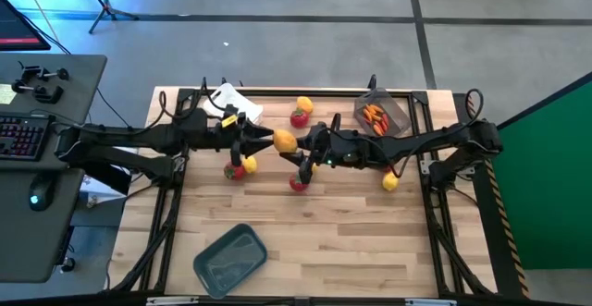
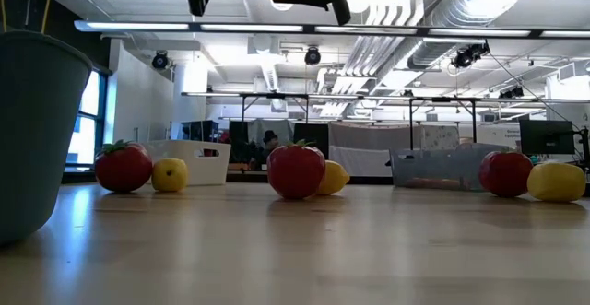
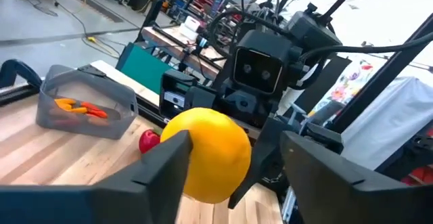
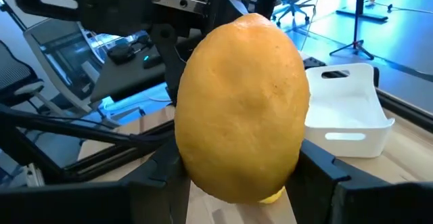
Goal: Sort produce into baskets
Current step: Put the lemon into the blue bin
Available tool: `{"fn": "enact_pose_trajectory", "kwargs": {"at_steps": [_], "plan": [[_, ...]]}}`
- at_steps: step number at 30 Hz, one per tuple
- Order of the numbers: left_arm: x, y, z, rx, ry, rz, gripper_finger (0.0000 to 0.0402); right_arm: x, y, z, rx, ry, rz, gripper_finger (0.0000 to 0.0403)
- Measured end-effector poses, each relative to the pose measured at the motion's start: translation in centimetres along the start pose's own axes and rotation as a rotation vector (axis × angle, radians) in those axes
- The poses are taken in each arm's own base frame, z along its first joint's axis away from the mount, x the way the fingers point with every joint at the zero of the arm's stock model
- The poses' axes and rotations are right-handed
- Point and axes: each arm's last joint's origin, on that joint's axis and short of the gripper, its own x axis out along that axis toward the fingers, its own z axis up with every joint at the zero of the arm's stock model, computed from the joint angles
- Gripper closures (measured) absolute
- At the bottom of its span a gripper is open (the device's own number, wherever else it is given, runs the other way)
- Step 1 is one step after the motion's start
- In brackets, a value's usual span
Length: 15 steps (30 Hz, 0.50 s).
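we see both arms meeting above the middle of the bench (image 1: 305,241), toward its far edge, with a yellow-orange lemon (image 1: 285,140) raised between them. the right gripper (image 1: 298,143) clamps the lemon, which fills the right wrist view. the left gripper (image 1: 266,140) stands with its jaws parted, one finger (image 3: 159,163) beside the lemon and the other clear of it. on the bench lie red fruits with green tops (image 1: 298,183) and further lemons (image 1: 389,181). the white basket (image 1: 233,102) sits at the far edge toward the left, the dark see-through basket (image 1: 393,112), holding thin orange-red pieces (image 1: 373,116), at the far edge toward the right, and the grey-blue basket (image 1: 230,259) at the near edge.
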Motion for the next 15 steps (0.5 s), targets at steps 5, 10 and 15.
{"fn": "enact_pose_trajectory", "kwargs": {"at_steps": [5,10,15], "plan": [[0.44,0.06,-0.17,0.000,-0.002,-0.003,0.0139,0.00,-0.05,-0.07,-0.028,0.001,-0.009,0.0234],[0.62,0.23,-0.31,0.026,-0.006,0.032,0.0139,0.01,-0.05,-0.11,-0.046,0.008,-0.002,0.0234],[0.65,0.50,-0.63,0.011,0.013,0.074,0.0139,-0.02,0.17,-0.08,-0.056,0.011,0.040,0.0233]]}}
